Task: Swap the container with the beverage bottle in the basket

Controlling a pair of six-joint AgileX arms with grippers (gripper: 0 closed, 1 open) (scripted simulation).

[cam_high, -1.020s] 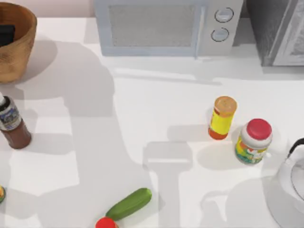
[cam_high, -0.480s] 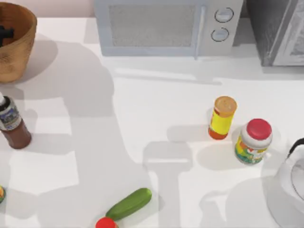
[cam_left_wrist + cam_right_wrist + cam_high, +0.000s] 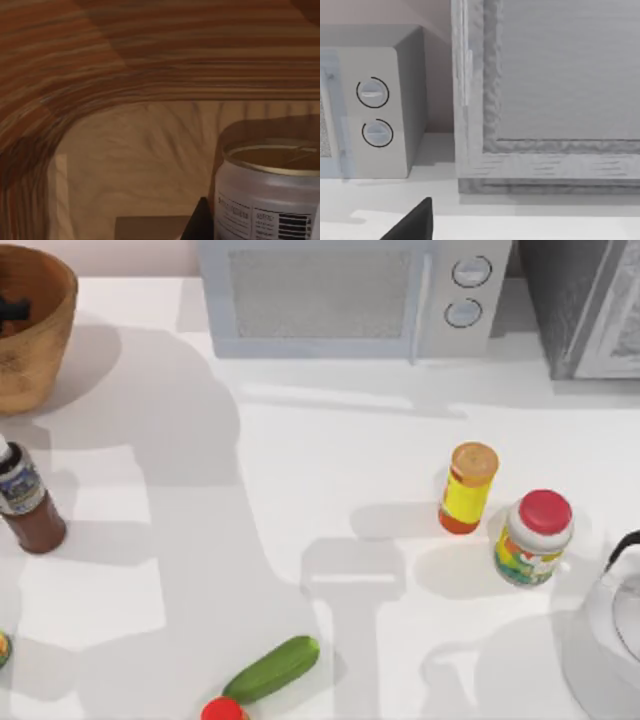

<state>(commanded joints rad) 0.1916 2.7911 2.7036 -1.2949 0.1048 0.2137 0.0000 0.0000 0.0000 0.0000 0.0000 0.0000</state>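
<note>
1. Microwave (image 3: pixel 350 298) at table back, grey cabinet (image 3: pixel 590 305) beside it.
2. Yellow tube (image 3: pixel 467 488) upright next to red-lidded jar (image 3: pixel 534 537).
3. Kettle (image 3: pixel 612 640) at right edge.
4. Cucumber (image 3: pixel 271 669) touching red-capped container (image 3: pixel 222 710), front.

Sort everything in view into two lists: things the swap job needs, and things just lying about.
Job:
container, inside the basket
beverage bottle, on the table's left
basket

Lying about:
microwave
yellow tube
red-lidded jar
cucumber
kettle
</note>
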